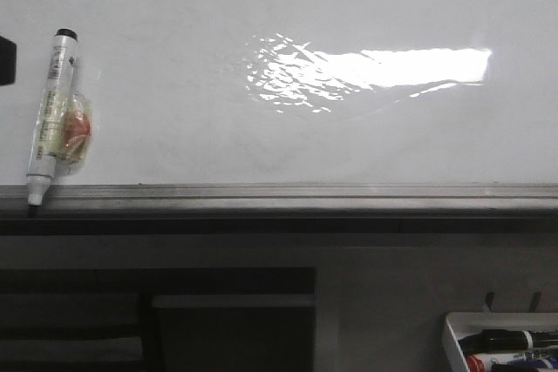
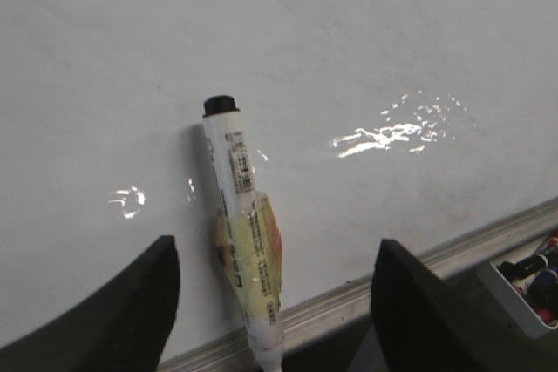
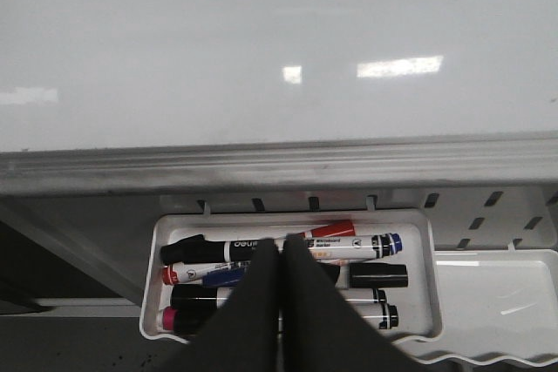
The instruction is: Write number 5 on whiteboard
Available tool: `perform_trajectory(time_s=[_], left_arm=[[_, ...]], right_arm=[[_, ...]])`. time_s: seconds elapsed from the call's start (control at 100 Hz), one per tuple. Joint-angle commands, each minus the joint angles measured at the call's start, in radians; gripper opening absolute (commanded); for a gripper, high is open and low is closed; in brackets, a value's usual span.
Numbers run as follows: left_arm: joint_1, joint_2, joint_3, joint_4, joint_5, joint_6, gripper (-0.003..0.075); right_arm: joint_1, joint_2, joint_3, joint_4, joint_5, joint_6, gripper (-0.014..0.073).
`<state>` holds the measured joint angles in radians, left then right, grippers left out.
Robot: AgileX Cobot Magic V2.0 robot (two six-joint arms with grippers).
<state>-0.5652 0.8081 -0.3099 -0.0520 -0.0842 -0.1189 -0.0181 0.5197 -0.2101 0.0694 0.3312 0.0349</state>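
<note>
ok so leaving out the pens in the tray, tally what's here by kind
whiteboard: 1
marker lying against it: 1
trays: 2, the marker tray and a second tray beside it
total: 4

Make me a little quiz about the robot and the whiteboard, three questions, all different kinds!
1. True or false: the number 5 is already written on the whiteboard.
2. Pick one. The marker lying on the board has its tip pointing toward: A) the bright glare, B) the grey edge strip, C) the tray of markers.
3. Fill the gap: the left gripper is open near the marker, while the right gripper is ____ above the tray.

Key:
1. False, the board is blank.
2. B, the tip reaches the edge strip.
3. Shut, with its fingers pressed together and holding nothing.
</note>
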Motion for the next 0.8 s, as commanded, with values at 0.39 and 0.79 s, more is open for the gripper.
perform_trajectory(time_s=[0.39,0.79], left_arm=[[-0.011,0.249,-0.028,-0.012,-0.165,-0.006,0.0428],[-0.011,0.318,-0.028,-0.062,-0.142,-0.006,0.0321]], right_arm=[[0.001,0.01,-0.036,0.004,-0.071,-0.004,-0.0061],[0.052,0.01,-0.036,0.004,-0.075,-0.004,-0.0061]])
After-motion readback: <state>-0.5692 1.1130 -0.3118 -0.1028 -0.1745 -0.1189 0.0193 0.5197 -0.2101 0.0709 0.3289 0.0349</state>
